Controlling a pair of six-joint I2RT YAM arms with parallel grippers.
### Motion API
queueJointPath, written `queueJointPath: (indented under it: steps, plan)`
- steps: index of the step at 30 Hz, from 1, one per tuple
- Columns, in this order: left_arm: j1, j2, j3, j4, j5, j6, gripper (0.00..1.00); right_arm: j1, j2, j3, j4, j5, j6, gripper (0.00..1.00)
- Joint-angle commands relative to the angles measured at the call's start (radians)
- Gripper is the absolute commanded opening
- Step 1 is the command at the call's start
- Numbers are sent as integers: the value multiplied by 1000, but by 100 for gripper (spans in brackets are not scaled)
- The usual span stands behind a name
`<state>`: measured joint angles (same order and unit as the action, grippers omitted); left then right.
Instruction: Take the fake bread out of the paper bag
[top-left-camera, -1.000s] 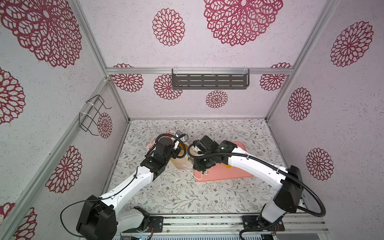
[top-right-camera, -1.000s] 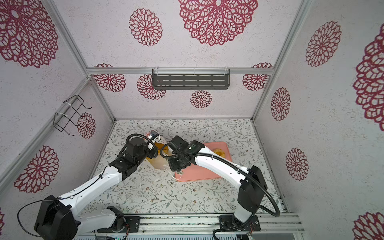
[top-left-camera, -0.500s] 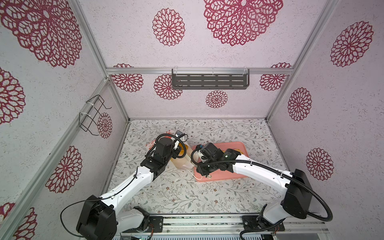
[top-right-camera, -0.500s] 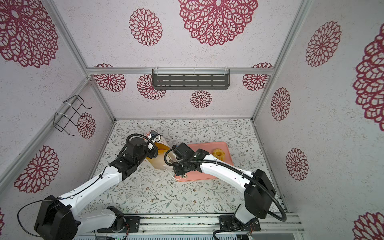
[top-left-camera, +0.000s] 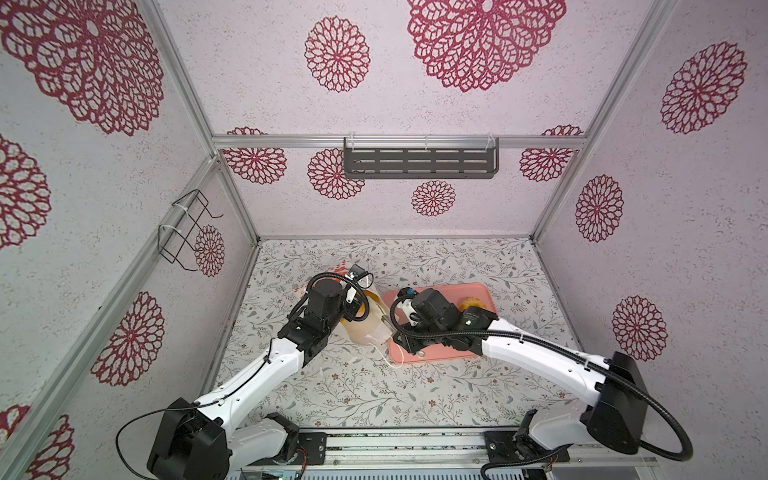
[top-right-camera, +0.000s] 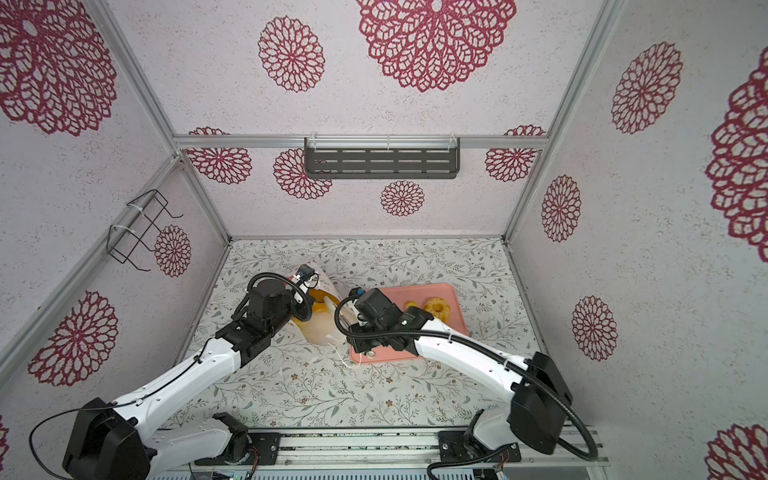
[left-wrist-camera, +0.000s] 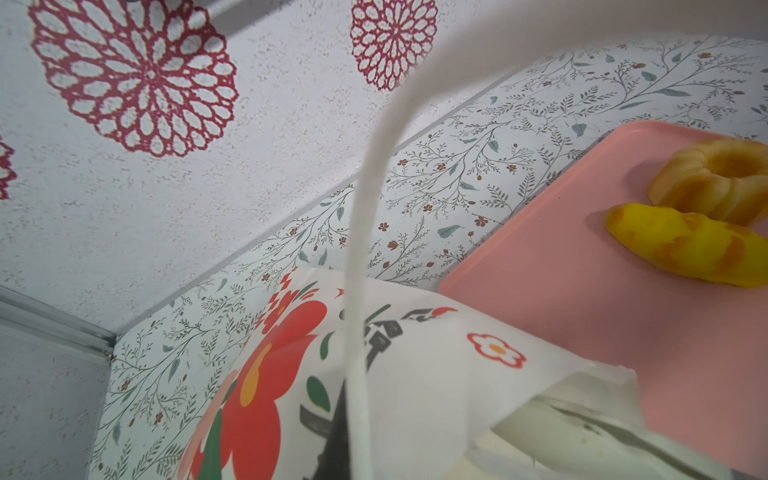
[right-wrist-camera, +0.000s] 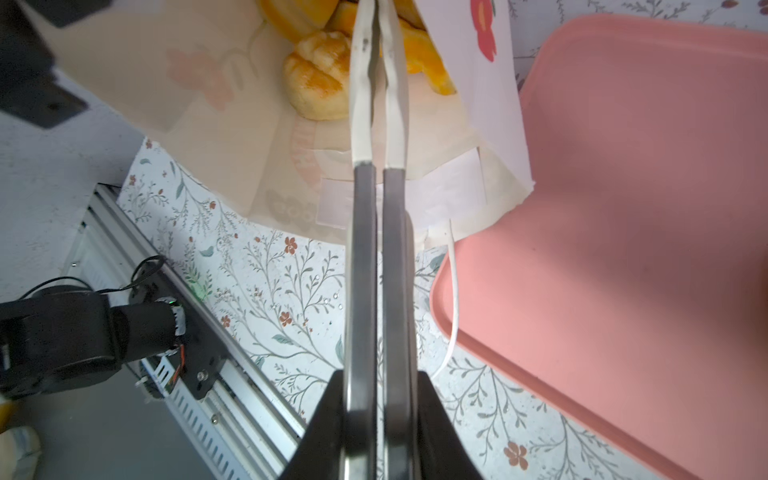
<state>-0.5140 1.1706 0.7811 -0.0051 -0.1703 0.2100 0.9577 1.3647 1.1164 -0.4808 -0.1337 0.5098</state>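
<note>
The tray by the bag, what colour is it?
The tray is plain pink, clearest in the right wrist view.

Pale textured walls (top-left-camera: 257, 62) printed with crimson floral medallions rise inside an aluminium frame (top-left-camera: 291, 141), a dark slotted shelf (top-left-camera: 420, 163) on the back wall, a black wire rack (top-left-camera: 185, 230) on the left one, above a leaf-sprigged tabletop (top-left-camera: 374, 390) in even light

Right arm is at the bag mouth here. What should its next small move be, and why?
Probably open the right gripper and close its tongs around the round roll: its jaws pinch the tongs nearly shut, their tips seemingly holding nothing, inside the mouth of the paper bag, with that roll lying just beside them.
</note>
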Motion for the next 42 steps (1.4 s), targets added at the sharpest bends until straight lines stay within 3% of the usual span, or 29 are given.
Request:
queueJointPath:
  steps: [1, 8, 17, 22, 28, 42]
  plan:
    - [17, -56, -10, 20, 58, 31, 0, 40, -122, -40, 108, -23, 81, 2]
    - [64, -170, -98, 19, 215, 90, 0, 125, -183, -165, 197, -19, 153, 3]
    - [63, -214, -117, -95, 184, 50, 0, 202, -131, -277, 364, -3, 246, 3]
    - [61, -209, -106, -90, 169, 24, 0, 223, -55, -252, 386, -21, 246, 7]
    - [54, -200, -100, -87, 170, 16, 0, 222, 50, -169, 352, -28, 236, 21]
    - [43, -262, -151, -60, 159, -6, 0, 187, 207, -2, 290, -65, 245, 35]
